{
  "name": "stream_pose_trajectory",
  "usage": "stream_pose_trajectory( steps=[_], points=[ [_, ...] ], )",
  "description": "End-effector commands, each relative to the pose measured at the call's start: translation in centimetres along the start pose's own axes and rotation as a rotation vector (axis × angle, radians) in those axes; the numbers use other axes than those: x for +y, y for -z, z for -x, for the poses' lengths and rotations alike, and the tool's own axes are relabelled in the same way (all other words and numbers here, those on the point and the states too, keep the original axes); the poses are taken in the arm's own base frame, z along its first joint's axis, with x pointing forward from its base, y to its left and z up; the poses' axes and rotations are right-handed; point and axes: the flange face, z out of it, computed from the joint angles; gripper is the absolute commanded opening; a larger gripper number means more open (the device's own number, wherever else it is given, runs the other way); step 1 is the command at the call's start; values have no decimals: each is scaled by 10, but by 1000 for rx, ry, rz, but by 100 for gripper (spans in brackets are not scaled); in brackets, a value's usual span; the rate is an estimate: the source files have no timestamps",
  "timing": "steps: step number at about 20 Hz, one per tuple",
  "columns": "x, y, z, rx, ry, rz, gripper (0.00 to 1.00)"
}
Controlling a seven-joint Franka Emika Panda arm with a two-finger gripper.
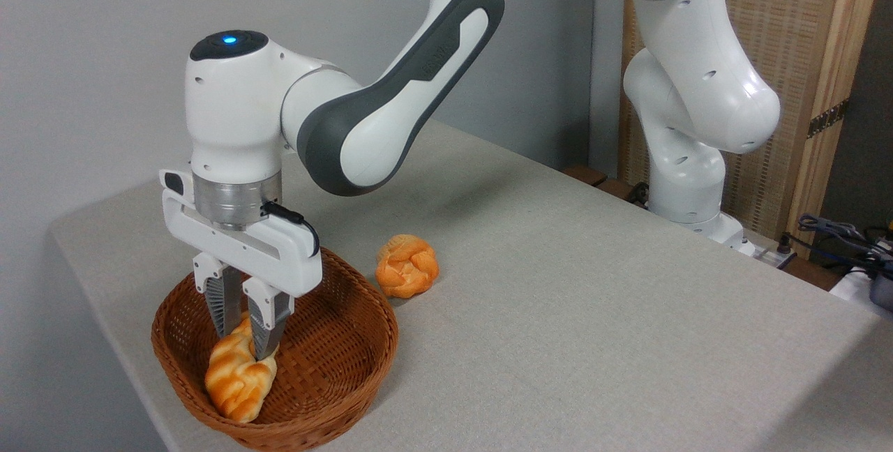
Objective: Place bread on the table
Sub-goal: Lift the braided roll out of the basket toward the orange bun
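The braided bread loaf (238,377) is lying inside the wicker basket (335,375), near its front-left wall. The pincer (244,344) is reaching straight down with its fingers sitting on either side of the loaf's upper end, still closing on it. A small knotted bun (407,266) is resting on the table (593,312) just behind the basket.
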Motion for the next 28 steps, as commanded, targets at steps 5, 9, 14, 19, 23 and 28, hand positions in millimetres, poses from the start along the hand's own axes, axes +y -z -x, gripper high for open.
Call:
stream_pose_trajectory(
  steps=[5, 9, 14, 19, 23, 28],
  points=[
    [0, 59, 4, -2, -18, -4, 6],
    [8, 79, 5, -4, -32, 5, 6],
    [14, 116, 10, 11, -41, 8, 11],
    [21, 169, 33, -47, -136, 38, 11],
    [21, 177, 54, -164, -278, 95, 14],
    [20, 169, 75, -296, -395, 169, 14]
  ],
)
